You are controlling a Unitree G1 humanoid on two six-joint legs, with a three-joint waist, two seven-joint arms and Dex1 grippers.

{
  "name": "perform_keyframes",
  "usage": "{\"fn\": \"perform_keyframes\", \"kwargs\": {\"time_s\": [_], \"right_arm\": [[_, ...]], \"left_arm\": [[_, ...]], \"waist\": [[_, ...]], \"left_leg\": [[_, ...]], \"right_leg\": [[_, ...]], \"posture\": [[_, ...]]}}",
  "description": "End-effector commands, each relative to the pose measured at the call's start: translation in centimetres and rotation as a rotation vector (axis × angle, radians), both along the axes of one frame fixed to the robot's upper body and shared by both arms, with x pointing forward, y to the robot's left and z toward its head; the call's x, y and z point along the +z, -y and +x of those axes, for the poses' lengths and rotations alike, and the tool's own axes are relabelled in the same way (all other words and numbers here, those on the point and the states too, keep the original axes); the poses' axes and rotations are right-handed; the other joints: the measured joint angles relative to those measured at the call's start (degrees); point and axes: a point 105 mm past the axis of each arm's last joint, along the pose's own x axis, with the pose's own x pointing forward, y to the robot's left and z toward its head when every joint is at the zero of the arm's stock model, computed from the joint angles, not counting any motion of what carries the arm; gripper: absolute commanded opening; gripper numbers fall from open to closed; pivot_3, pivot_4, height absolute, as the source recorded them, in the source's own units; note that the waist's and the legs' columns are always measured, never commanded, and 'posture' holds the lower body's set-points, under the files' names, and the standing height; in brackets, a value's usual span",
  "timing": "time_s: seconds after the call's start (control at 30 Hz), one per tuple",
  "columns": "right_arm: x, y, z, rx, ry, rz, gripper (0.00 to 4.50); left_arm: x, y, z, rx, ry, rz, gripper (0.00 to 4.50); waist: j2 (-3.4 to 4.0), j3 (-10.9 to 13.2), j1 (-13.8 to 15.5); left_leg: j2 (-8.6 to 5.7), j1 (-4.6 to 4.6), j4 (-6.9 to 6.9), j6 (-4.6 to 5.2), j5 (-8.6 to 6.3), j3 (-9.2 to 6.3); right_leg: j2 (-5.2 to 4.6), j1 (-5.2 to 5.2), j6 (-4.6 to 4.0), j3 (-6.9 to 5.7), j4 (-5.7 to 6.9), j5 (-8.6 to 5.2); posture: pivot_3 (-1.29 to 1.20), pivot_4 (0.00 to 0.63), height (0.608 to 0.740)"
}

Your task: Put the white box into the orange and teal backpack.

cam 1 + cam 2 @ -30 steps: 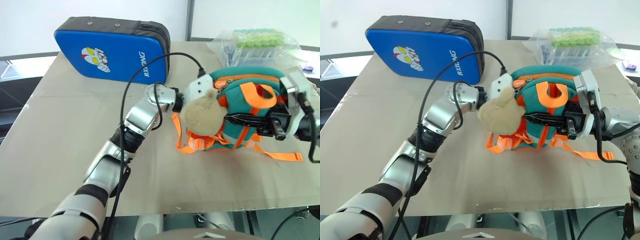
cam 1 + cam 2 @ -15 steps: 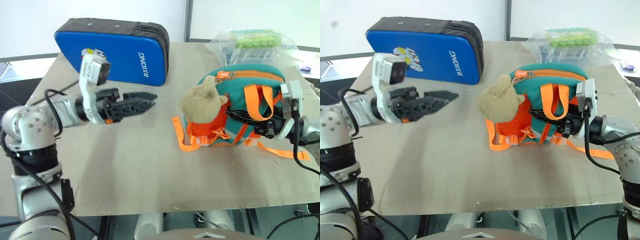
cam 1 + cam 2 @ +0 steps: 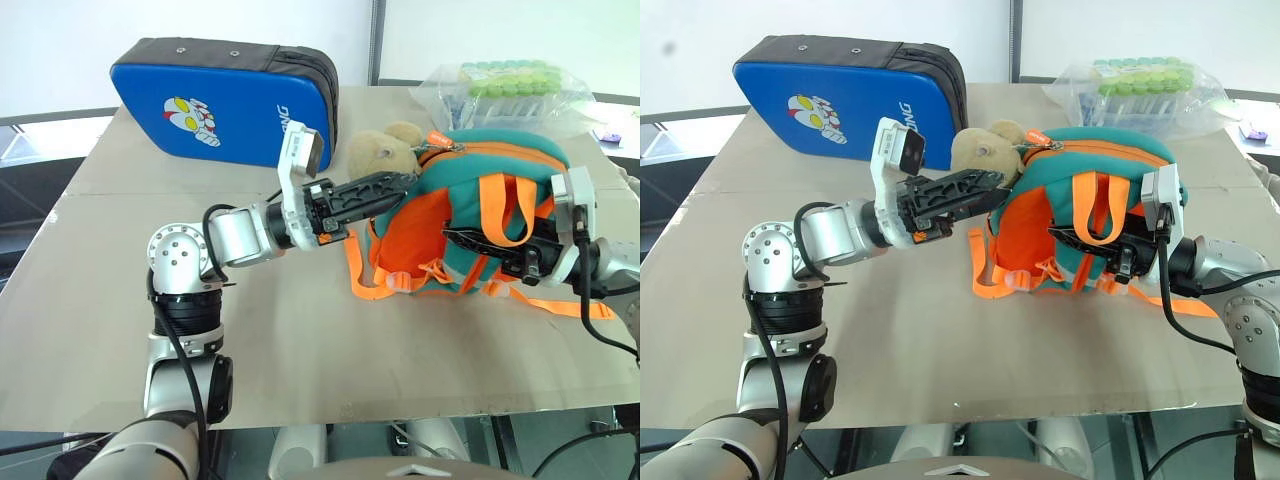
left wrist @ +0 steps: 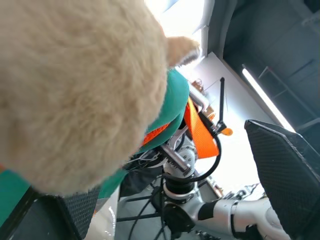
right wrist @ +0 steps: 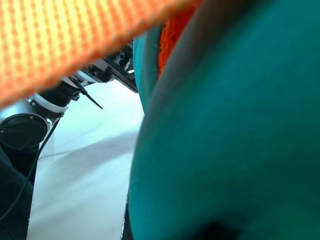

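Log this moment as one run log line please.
left tool: open, at plush toy | right tool: shut on orange and teal backpack | blue case: behind

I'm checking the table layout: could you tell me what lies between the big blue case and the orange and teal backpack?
In the left eye view, the left gripper and the tan plush charm lie between the blue case and the backpack.

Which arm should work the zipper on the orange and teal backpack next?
Probably the left. The left gripper is open, its fingertips at the tan plush charm beside the zipper pull. The right gripper is shut on the orange and teal backpack, steadying it.
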Motion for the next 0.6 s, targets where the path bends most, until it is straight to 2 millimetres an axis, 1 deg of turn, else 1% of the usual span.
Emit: {"fn": "perform_keyframes", "kwargs": {"time_s": [0.03, 0.1, 0.17, 0.27, 0.4, 0.43, 0.5, 0.6], "right_arm": [[1.0, 0.4, -0.5, -0.012, 0.045, -0.006, 0.00], [0.9, 0.6, -0.5, -0.017, 0.040, -0.009, 0.00], [0.8, 0.8, -0.5, -0.020, 0.034, -0.012, 0.00], [0.7, 1.1, -0.5, -0.024, 0.028, -0.018, 0.00], [0.4, 0.8, -1.0, -0.001, 0.012, -0.022, 0.00], [0.4, 0.7, -1.2, 0.004, 0.011, -0.023, 0.00], [0.3, 0.7, -1.3, 0.001, 0.009, -0.026, 0.00], [0.2, 0.8, -1.4, -0.010, 0.007, -0.028, 0.00]], "left_arm": [[0.1, -1.2, -0.6, 0.012, -0.021, -0.017, 4.43], [-0.1, -1.8, -0.4, 0.037, -0.044, -0.036, 4.43], [-0.1, -2.1, -0.4, 0.045, -0.049, -0.052, 4.43], [-0.4, -2.4, 0.0, 0.077, -0.068, -0.060, 4.43], [0.1, -1.1, 1.5, 0.115, -0.117, -0.093, 4.43], [0.3, -0.9, 2.1, 0.134, -0.139, -0.123, 4.43], [0.7, -0.8, 2.6, 0.144, -0.159, -0.161, 4.43], [0.5, -0.2, 3.5, 0.182, -0.218, -0.171, 4.43]], "waist": [[0.00, 0.0, 0.0], [0.00, 0.0, 0.0], [0.00, 0.0, 0.6], [-0.01, 0.0, 0.7], [-0.02, 0.0, 0.7], [-0.02, 0.0, 0.8], [-0.02, 0.0, 0.7], [-0.02, 0.0, 0.6]], "left_leg": [[0.00, 0.00, 0.00, 0.00, 0.00, 0.00], [0.00, 0.01, 0.00, 0.00, 0.00, 0.09], [-0.01, 0.01, 0.00, 0.00, 0.00, 0.11], [-0.07, 0.00, 0.01, 0.00, 0.00, 0.09], [-0.09, 0.02, 0.01, 0.00, 0.00, 0.07], [-0.10, 0.01, 0.01, 0.00, 0.00, 0.06], [-0.13, 0.01, 0.01, 0.00, 0.00, 0.05], [-0.14, 0.01, 0.01, 0.00, 0.00, 0.05]], "right_leg": [[0.00, 0.00, 0.00, 0.01, 0.00, 0.00], [-0.01, 0.01, 0.00, 0.00, -0.01, 0.00], [-0.01, 0.01, 0.00, 0.00, -0.01, 0.00], [-0.02, 0.07, 0.00, -0.02, -0.03, 0.00], [-0.03, 0.11, 0.00, -0.01, -0.06, 0.00], [-0.03, 0.13, 0.00, -0.03, -0.06, 0.00], [-0.05, 0.14, 0.00, -0.02, -0.07, 0.00], [-0.05, 0.13, 0.00, -0.01, -0.08, 0.00]], "posture": [[0.00, 0.150, 0.740], [0.00, 0.150, 0.740], [0.00, 0.150, 0.740], [0.00, 0.150, 0.740], [0.00, 0.150, 0.740], [0.00, 0.150, 0.740], [0.00, 0.150, 0.740], [0.00, 0.150, 0.740]]}}
